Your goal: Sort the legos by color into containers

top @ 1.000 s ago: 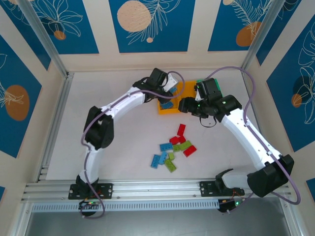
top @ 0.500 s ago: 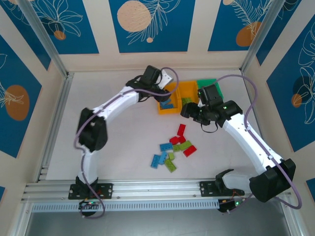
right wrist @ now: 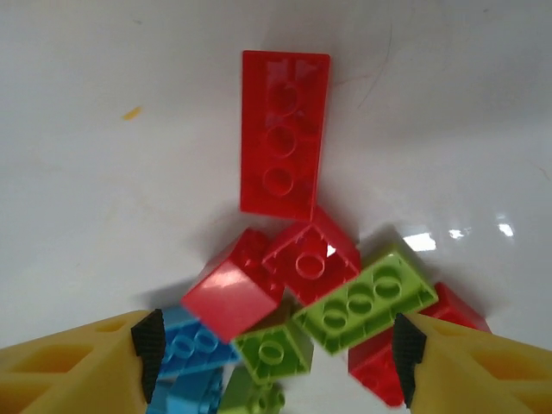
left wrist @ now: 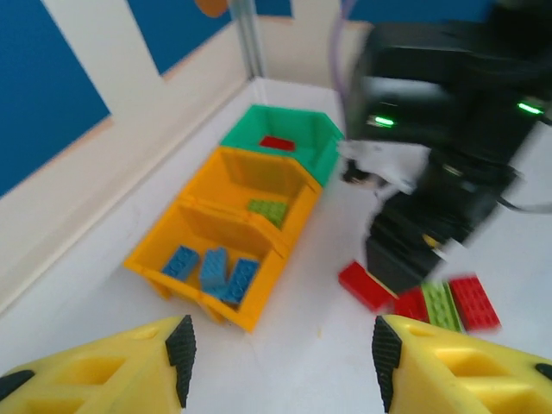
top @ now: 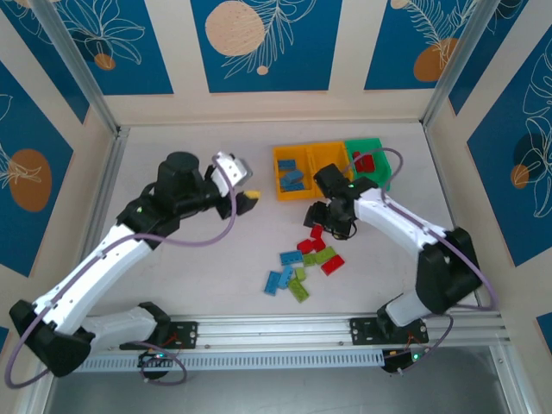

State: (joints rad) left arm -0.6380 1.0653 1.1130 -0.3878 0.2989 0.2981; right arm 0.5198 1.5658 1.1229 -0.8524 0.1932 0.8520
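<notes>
The bins (top: pixel 289 195) sit in a row at upper centre of the tabletop (top: pixel 224 276), two orange with one green at the right end. The left wrist view looks into them: blue bricks (left wrist: pixel 211 267) in the near orange one, a lime brick (left wrist: pixel 269 209) in the middle one, a red brick (left wrist: pixel 278 142) in the green one. From above, the loose legos (top: pixel 302 263) lie clustered below the bins, at centre frame.

The right gripper (top: pixel 328 226) hangs over the cluster's upper edge, its black wrist between bins and pile. Its own camera shows yellow fingers (right wrist: pixel 78 366) spread wide at the lower corners, nothing held. A long red brick (right wrist: pixel 285 134) lies flat above a tumbled heap of red, lime and blue.

The left gripper (top: pixel 248 185) is left of the bins, well apart from the pile, its fingers parted and empty.

Green lights (left wrist: pixel 384 121) glow on the right arm (left wrist: pixel 448 172). Blue leaf-patterned panels (top: pixel 259 43) wall the cell.
</notes>
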